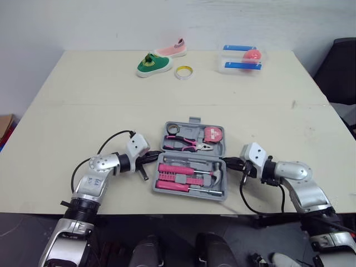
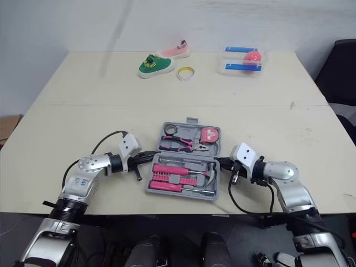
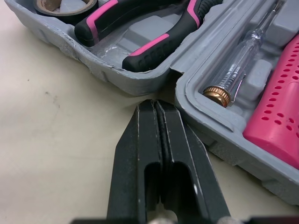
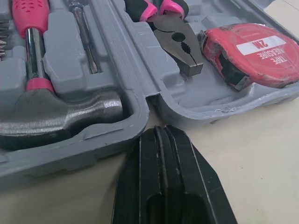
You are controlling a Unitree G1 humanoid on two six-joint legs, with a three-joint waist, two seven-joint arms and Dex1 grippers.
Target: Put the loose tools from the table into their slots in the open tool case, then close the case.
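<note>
**Head views.** Locate the open tool case [image 1: 194,120] on the bench [image 1: 83,111]. It lies between the two pincers. The left pincer [image 1: 154,157] points at the case's left edge, and the right pincer [image 1: 228,162] points at its right edge. Each tip sits just beside the seam where the two halves join. The pliers [image 1: 188,144] and tape measure [image 1: 214,134] sit in the half beyond the pincers. The hammer [image 1: 214,173] and pink-handled tools [image 1: 173,186] sit in the half nearer than the pincers. Well beyond both pincers lie a green shoe [image 1: 153,64], a pink shoe [image 1: 171,50], a tape ring [image 1: 184,72] and a clear box [image 1: 242,59].

**Left wrist view.** Confirm that the left pincer is closed: its fingers [image 3: 140,135] press together and grip nothing. The tip rests just short of the notch between the halves; you cannot tell whether it touches. A glass-shafted screwdriver [image 3: 238,60] lies in its slot just ahead.

**Right wrist view.** Confirm that the right pincer is likewise closed and empty. The tip sits just before the notch, with the hammer head to one side and the plier nose and tape measure to the other.
</note>
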